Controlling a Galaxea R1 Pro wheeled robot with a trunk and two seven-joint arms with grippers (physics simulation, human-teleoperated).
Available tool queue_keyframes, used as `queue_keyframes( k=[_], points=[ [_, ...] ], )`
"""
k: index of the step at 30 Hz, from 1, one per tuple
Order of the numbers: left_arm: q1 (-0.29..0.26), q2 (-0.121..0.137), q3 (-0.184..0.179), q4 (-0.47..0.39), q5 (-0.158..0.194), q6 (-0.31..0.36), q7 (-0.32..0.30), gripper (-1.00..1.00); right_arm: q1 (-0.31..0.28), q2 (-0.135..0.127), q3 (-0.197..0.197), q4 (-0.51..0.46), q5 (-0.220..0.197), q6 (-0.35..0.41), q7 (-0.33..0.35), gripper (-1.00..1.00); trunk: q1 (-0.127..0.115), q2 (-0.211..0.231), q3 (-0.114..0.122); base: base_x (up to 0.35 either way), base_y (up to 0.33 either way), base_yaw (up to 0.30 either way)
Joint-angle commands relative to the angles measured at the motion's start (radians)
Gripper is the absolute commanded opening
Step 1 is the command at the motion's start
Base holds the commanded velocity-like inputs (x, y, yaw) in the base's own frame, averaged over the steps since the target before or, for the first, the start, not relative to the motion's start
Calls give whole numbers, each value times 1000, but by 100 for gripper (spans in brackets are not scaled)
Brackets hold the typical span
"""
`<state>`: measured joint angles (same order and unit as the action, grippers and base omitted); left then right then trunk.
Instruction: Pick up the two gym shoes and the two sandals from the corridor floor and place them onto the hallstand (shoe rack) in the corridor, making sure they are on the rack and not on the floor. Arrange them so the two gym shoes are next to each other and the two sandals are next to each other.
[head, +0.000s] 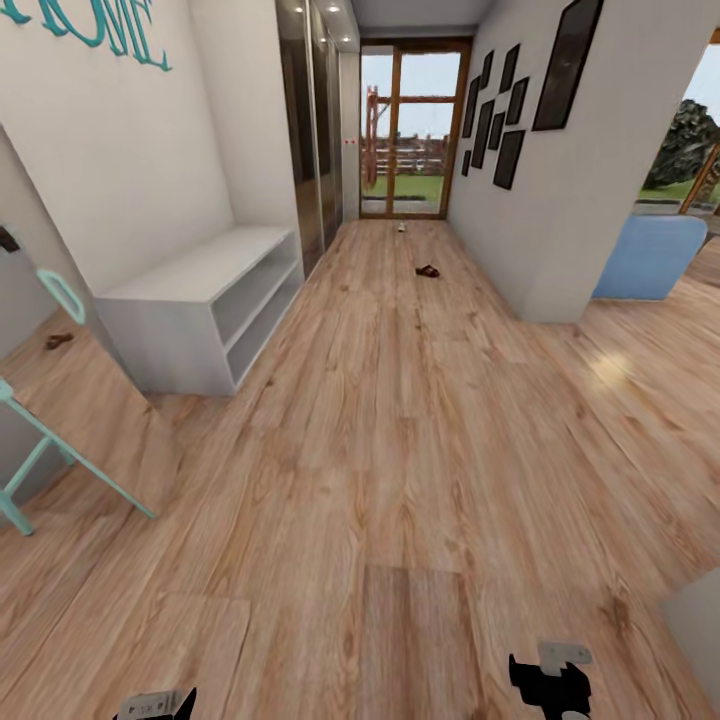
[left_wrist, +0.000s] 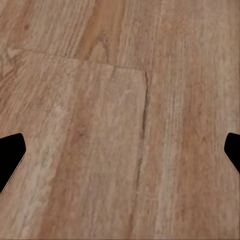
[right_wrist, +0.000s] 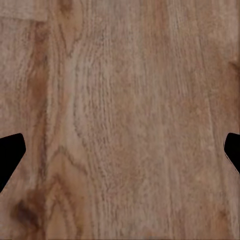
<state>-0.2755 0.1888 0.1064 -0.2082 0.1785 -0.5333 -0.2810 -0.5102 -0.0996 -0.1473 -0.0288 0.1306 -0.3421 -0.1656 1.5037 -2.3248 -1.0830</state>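
Nearest, at the bottom edge of the head view, the black left claw (head: 170, 703) and the black right claw (head: 550, 685) are hanging low over the light brown wood-grain plank corridor floor (head: 400, 450), both cut off by the frame. Each wrist view is adding what the head view cannot: the left claw (left_wrist: 120, 152) and the right claw (right_wrist: 120, 152) are each standing spread wide with bare planks between the dark fingertips, gripping nothing.

Further on, at the left wall, the light grey hallstand with two open tiers (head: 200, 300) is sitting with its shelves bare. Beside it a leaning mirror with a mint-green frame (head: 60, 400) is reflecting a small brown shape (head: 58, 341).

Beyond, mid-corridor, a flat dark brown sandal (head: 427, 271) is lying on the floor, well apart from the hallstand. Farther still, near the wood-framed glass door (head: 412, 130), a tiny pale object (head: 401, 228) is lying, too small to identify. Black picture frames (head: 495, 110) are hanging on the right wall.
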Motion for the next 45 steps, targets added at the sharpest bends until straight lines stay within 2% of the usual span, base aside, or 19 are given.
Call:
queue_keyframes(
  k=[1,25,35,45],
  points=[
    [-1,0,4,1,9,0,-10,100,-1,1,-8,1,11,-3,-3,100,0,0,-1,339,0,0],
    [-1,0,4,1,9,0,-10,100,-1,0,-8,1,11,-3,-3,100,0,0,-1,339,0,-3],
    [-1,0,4,1,9,1,-10,100,-1,0,-8,1,11,-3,-3,100,0,0,0,339,0,-159],
    [-1,0,5,1,9,1,-10,100,-1,0,-8,3,13,-3,0,100,0,0,1,339,0,-27]
  ],
)
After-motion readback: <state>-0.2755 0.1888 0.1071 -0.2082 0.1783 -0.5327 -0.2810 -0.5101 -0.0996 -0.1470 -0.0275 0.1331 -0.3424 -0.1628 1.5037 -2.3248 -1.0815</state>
